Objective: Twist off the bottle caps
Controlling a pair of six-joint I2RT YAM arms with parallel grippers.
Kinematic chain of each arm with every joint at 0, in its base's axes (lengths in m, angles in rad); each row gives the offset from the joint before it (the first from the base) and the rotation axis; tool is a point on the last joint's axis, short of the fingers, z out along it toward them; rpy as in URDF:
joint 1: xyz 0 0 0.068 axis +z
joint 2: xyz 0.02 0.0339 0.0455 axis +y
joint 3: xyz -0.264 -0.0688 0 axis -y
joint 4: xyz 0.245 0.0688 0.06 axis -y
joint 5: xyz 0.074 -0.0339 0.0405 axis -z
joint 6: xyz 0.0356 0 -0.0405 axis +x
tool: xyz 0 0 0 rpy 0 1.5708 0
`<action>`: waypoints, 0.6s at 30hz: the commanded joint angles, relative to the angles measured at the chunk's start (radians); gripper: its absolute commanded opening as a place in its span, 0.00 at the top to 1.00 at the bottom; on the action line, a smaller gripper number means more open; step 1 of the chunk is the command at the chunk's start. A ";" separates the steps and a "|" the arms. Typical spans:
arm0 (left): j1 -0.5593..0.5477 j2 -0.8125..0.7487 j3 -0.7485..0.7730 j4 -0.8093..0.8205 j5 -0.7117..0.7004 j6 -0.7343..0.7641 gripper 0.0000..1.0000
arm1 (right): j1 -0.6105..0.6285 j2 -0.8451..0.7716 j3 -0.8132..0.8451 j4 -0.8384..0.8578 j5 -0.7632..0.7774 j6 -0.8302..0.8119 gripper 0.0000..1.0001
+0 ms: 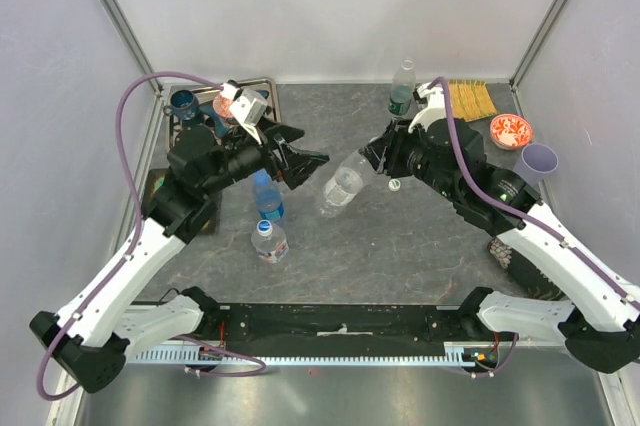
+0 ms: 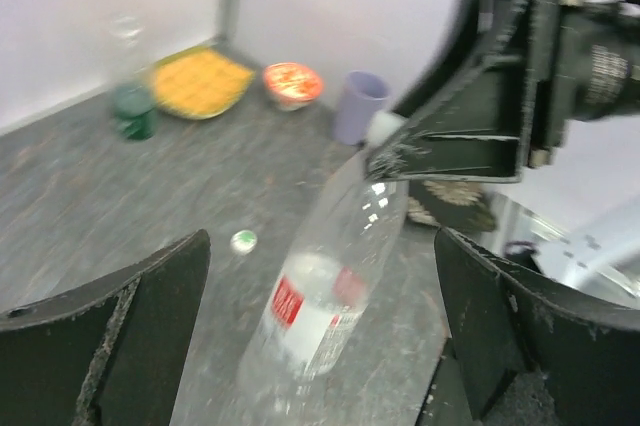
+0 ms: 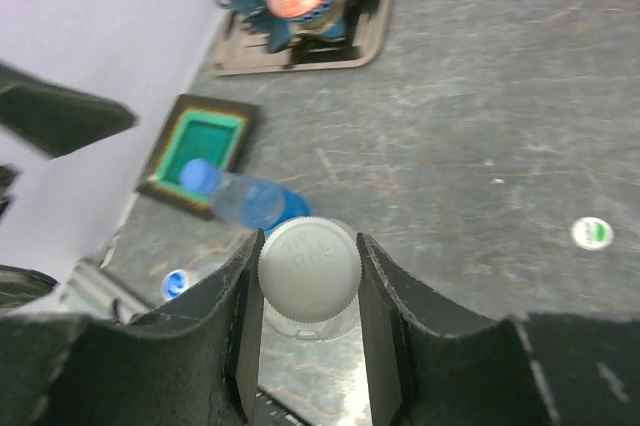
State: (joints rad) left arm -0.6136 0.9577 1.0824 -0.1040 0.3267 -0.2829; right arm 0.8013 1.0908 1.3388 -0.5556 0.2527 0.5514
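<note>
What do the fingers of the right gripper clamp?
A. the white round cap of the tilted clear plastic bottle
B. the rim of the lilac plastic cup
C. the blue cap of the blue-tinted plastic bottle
A: the right wrist view shows the right gripper shut on the white round cap of the clear plastic bottle.

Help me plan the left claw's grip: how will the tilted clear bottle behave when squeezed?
The clear bottle looks thin-walled, so it likely dents. Its smooth round body may slip or spin. Tilted and gripped only at its cap by the right claw, it may pivot.
</note>
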 commanded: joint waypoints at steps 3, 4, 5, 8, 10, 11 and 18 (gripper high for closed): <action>0.054 0.110 0.048 0.288 0.649 -0.121 0.00 | -0.031 -0.026 0.085 0.089 -0.351 0.033 1.00; 0.054 0.125 0.059 0.293 0.682 -0.127 0.00 | -0.031 -0.032 0.085 0.101 -0.363 0.028 1.00; 0.054 0.140 0.062 0.300 0.746 -0.143 0.00 | -0.031 -0.040 0.086 0.106 -0.372 0.028 1.00; 0.054 0.183 0.059 0.305 0.801 -0.141 0.00 | -0.031 -0.048 0.100 0.114 -0.389 0.007 1.00; 0.054 0.197 0.056 0.277 0.804 -0.121 0.00 | -0.031 -0.048 0.112 0.121 -0.409 -0.002 1.00; 0.054 0.200 0.057 0.264 0.796 -0.095 0.00 | -0.031 -0.048 0.115 0.125 -0.414 -0.005 1.00; 0.046 0.228 0.062 0.201 0.799 -0.036 0.01 | -0.031 -0.034 0.126 0.167 -0.455 -0.008 1.00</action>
State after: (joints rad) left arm -0.5644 1.1774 1.1069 0.1143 1.0645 -0.3656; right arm 0.7738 1.0595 1.4258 -0.4564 -0.1566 0.5526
